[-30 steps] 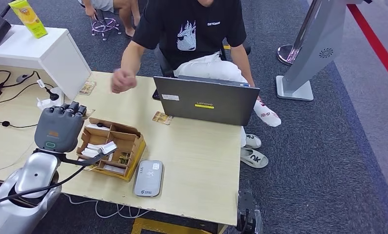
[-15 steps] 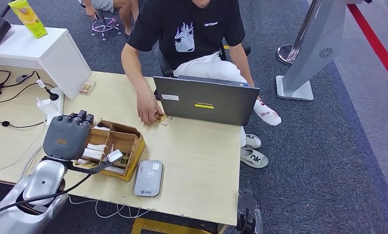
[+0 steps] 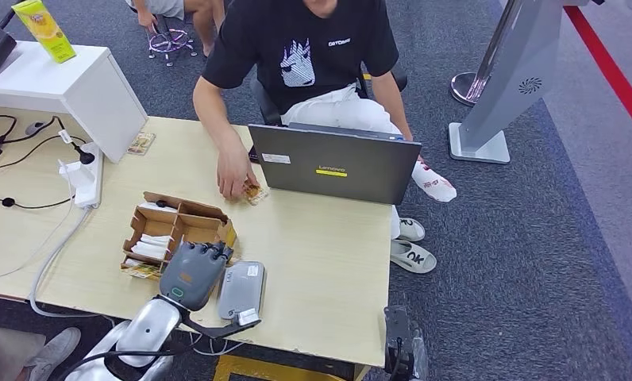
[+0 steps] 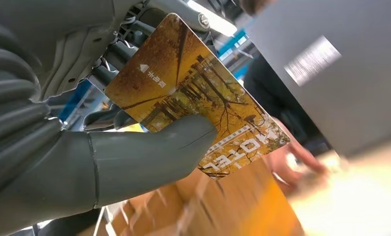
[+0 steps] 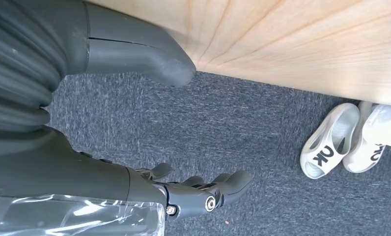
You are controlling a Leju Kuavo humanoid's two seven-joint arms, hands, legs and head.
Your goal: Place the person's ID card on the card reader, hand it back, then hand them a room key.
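Now the left hand (image 3: 192, 274) hovers low over the near edge of the worktop (image 3: 329, 262), between the cardboard box (image 3: 178, 230) and the grey reader (image 3: 242, 289). Its fingers (image 4: 134, 157) are grasping a room key (image 4: 193, 93), an orange-and-brown hotel card pinched under the thick thumb, with most of the card sticking out past the hand. Across the worktop a person (image 3: 305, 59) sits behind a laptop (image 3: 333, 167), one hand (image 3: 235, 173) resting on a card (image 3: 255, 193) lying just in front of the laptop. Another card (image 3: 141, 143) lies near the white cabinet (image 3: 75, 83). The right hand (image 5: 198, 194) hangs over the carpet (image 5: 262, 147) below the worktop's edge, fingers released and holding nothing
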